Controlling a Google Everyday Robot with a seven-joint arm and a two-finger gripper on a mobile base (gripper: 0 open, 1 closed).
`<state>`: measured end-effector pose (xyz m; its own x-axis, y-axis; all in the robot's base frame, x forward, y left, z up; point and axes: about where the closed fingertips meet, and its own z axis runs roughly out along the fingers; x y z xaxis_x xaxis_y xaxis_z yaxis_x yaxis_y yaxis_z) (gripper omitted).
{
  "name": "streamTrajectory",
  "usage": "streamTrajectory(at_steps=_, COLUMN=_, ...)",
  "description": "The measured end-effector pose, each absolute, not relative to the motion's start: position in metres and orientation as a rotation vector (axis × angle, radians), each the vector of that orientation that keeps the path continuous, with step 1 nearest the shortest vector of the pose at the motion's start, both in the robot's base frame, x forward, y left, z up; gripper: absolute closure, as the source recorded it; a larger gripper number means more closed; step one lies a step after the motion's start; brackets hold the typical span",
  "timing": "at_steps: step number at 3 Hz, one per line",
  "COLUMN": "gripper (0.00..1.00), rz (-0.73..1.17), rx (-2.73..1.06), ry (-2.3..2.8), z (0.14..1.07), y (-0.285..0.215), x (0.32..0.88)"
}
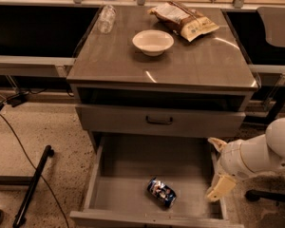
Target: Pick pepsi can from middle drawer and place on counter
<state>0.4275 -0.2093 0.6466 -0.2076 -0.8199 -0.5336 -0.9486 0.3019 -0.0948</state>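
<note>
**Camera view: can lies in the open drawer, gripper off to the right**

We start with the counter (199, 65), glossy and grey-brown. It carries three things toward its back half.

Below it, a shut drawer front (109, 120) shows a dark handle. Under that, the drawer (128, 189) is pulled right out, its flat grey floor in plain sight.

On the right, the white arm (261, 151) reaches in from the frame edge at drawer height. The gripper (211, 169) sits at the drawer's right wall. Its two cream fingers (219, 186) are spread wide, one high and one low, with nothing between them. It is well apart from the can.

Up top, the crumpled snack bag (183, 19) lies at the back right of the counter. The white bowl (153, 42) stands just in front of it, near the middle. The clear bottle (106, 18) lies on its side at the back left corner.

And the can (161, 192): blue, on its side, set at an angle on the drawer floor, near the front wall and a little right of centre.
</note>
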Motion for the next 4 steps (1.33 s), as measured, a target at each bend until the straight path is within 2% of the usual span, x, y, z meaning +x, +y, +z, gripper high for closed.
streamTrajectory(at_steps=1, gripper=0.0, rz=0.325, rx=-1.496, ry=2.11, z=0.582, y=-0.204, x=0.431)
streamTrajectory(at_steps=4, gripper=0.0, rz=0.288, rx=-1.396, ry=2.163, z=0.515, y=-0.177, x=0.452)
